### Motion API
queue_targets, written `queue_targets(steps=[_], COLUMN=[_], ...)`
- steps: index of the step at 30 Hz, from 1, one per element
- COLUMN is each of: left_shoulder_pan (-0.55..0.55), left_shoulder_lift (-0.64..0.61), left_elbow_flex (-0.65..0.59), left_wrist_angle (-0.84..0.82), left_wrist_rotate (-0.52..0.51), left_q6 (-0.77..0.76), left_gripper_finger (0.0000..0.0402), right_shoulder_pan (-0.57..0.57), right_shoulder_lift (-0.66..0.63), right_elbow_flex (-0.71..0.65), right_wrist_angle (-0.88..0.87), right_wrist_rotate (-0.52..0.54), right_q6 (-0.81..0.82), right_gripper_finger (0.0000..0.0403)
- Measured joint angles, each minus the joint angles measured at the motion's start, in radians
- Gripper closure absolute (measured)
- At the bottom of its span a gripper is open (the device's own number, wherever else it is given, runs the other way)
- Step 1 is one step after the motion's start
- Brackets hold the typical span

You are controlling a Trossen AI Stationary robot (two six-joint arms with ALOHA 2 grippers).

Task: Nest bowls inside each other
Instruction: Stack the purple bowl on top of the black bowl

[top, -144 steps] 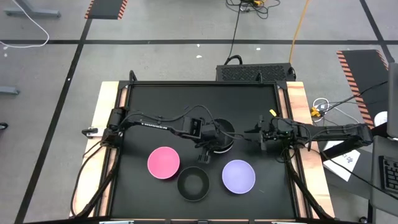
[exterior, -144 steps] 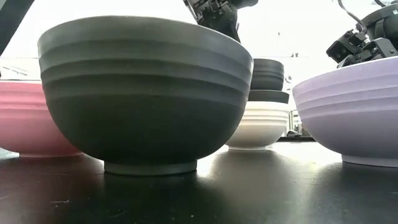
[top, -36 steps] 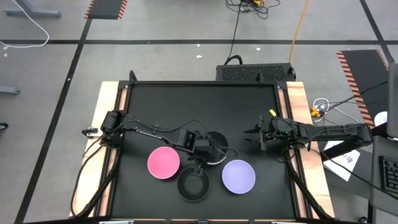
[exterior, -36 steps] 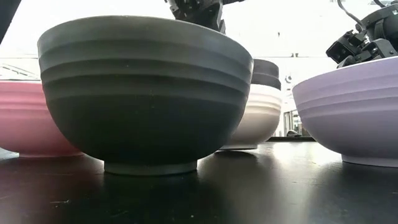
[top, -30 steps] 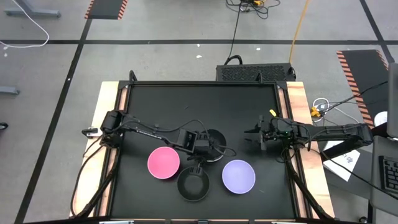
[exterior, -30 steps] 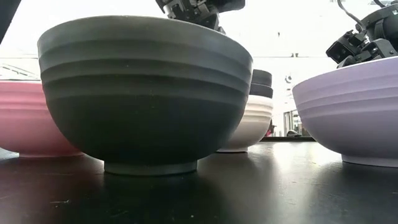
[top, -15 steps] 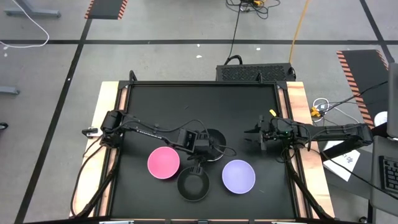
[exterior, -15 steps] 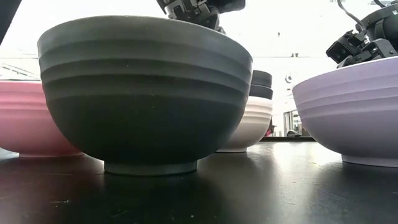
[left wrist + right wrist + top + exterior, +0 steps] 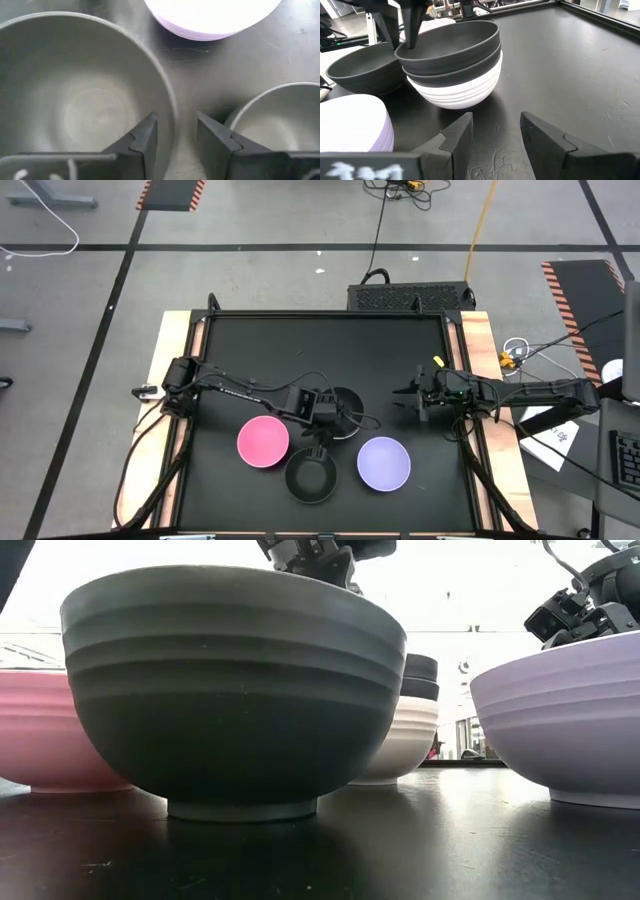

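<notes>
With the left gripper (image 9: 318,442), lower its parted, empty fingers astride the rim of the stack's top black bowl (one finger inside, one outside), then close squarely. The lone black bowl sits just before the gripper, between the pink bowl (image 9: 263,441) and the lavender bowl (image 9: 384,463). The white-based stack (image 9: 454,70) stands close behind. The right gripper (image 9: 412,406) waits, fingers apart and empty.

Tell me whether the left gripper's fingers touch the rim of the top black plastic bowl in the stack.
Cannot tell. In the left wrist view the left gripper straddles the top black bowl's rim, open, but contact isn't plain.
</notes>
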Motion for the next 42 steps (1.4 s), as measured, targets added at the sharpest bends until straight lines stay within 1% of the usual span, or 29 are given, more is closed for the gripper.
queue_targets(steps=[3,6,12,14,16,17,24,29,33,37,38,40,42], left_shoulder_pan=[0.009,0.016,0.026,0.027,0.026,0.024,0.014,0.009,0.001,0.026,0.043,0.081,0.123], left_shoulder_lift=[-0.026,-0.083,-0.245,-0.321,-0.405,-0.454,-0.837,-1.051,-1.161,-1.245,-1.261,-1.294,-1.328], left_elbow_flex=[-0.001,-0.001,-0.003,-0.045,-0.133,-0.194,-0.659,-0.922,-1.096,-1.233,-1.262,-1.305,-1.343], left_wrist_angle=[-0.018,-0.018,-0.08,-0.071,-0.03,0.017,0.382,0.635,0.76,0.82,0.832,0.839,0.851], left_wrist_rotate=[-0.011,-0.028,-0.027,-0.027,-0.024,-0.023,-0.061,-0.06,-0.06,-0.189,-0.199,-0.196,-0.165], left_q6=[0.023,0.048,0.089,0.09,0.073,0.06,-0.038,-0.101,-0.065,-0.029,-0.022,-0.013,-0.008], left_gripper_finger=[0.025,0.023,0.0204,0.0202,0.0202,0.0201,0.0201,0.0201,0.0201,0.0201,0.0201,0.0202,0.0202], right_shoulder_pan=[0.0,0.0,0.0,0.0,0.0,0.0,0.0,0.0,0.0,0.0,0.0,0.0,0.0], right_shoulder_lift=[0.0,0.0,0.0,0.0,0.0,-0.001,-0.001,-0.001,-0.001,-0.002,-0.002,-0.002,-0.002], right_elbow_flex=[0.0,0.0,0.0,0.0,0.0,0.0,0.0,0.0,0.0,0.0,0.0,0.0,0.0], right_wrist_angle=[0.0,0.001,0.005,0.006,0.008,0.009,0.053,0.068,0.072,0.082,0.088,0.098,0.106], right_wrist_rotate=[0.0,0.0,0.0,0.0,0.0,0.0,0.0,0.0,0.0,0.0,0.0,0.0,0.0], right_q6=[0.003,0.006,0.014,0.014,0.018,0.018,-0.001,-0.006,-0.017,-0.019,-0.019,-0.019,-0.019], right_gripper_finger=[0.0245,0.0245,0.0245,0.0245,0.0245,0.0245,0.0245,0.0245,0.0245,0.0245,0.0245,0.0245,0.0245])
